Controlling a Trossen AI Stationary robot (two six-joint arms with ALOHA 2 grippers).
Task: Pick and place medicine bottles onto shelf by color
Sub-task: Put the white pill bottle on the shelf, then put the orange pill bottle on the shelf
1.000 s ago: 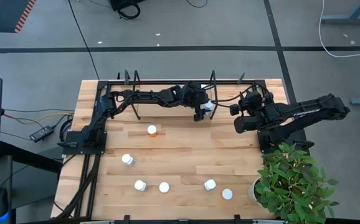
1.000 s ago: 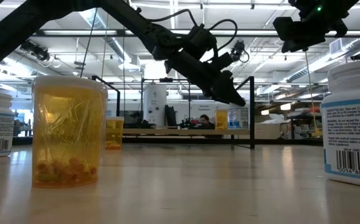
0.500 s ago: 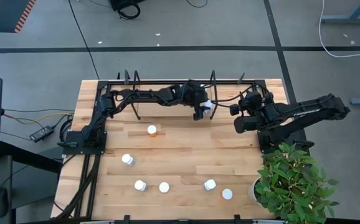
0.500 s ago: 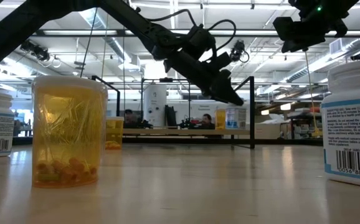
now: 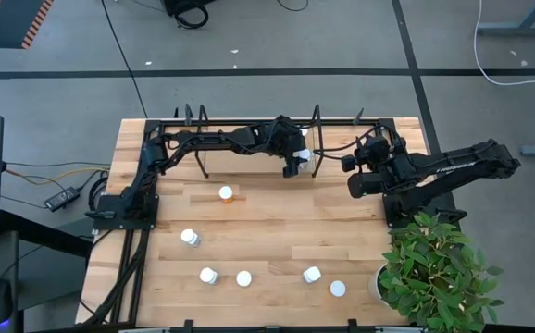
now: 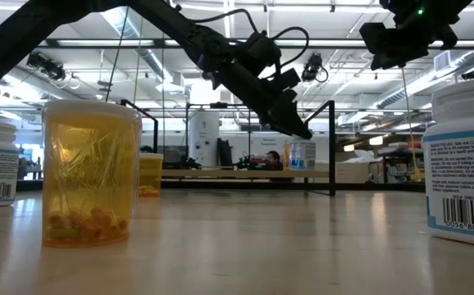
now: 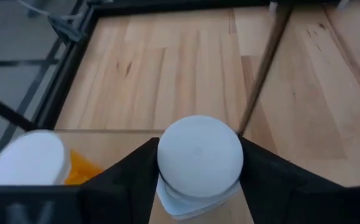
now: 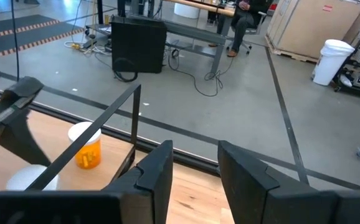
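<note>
My left gripper (image 5: pixel 297 161) reaches over the shelf (image 6: pixel 245 173) at the table's far edge and is shut on a white bottle (image 7: pixel 200 155). An orange bottle (image 7: pixel 33 163) stands on the shelf board just beside it, and also shows as the orange bottle (image 8: pixel 85 147) in the right wrist view. My right gripper (image 5: pixel 353 172) hangs open, raised over the table's right part. Several more bottles stand on the tabletop: an orange bottle (image 5: pixel 226 193) mid-table and white-capped bottles (image 5: pixel 243 277) along the near edge. My left gripper pinches the white bottle between its two fingers (image 7: pixel 130 177), one on each side just below the white cap (image 7: pixel 200 152). It comes from above, slanting down toward the table's right. The bottle stands upright with its base (image 6: pixel 301 166) at the shelf board; whether it rests there I cannot tell.
Black wire uprights (image 5: pixel 317 118) (image 6: pixel 332 147) close the shelf's ends, one close beside the held bottle. A potted plant (image 5: pixel 434 273) fills the near right corner. An orange bottle (image 6: pixel 89 174) and white bottles (image 6: pixel 465 160) stand close to the low camera. Bare board lies mid-table.
My left gripper has carried the white bottle a little toward the table's left and far edge along the shelf, nearer to the orange bottle standing there. It has closed further on the bottle, which has kept upright.
</note>
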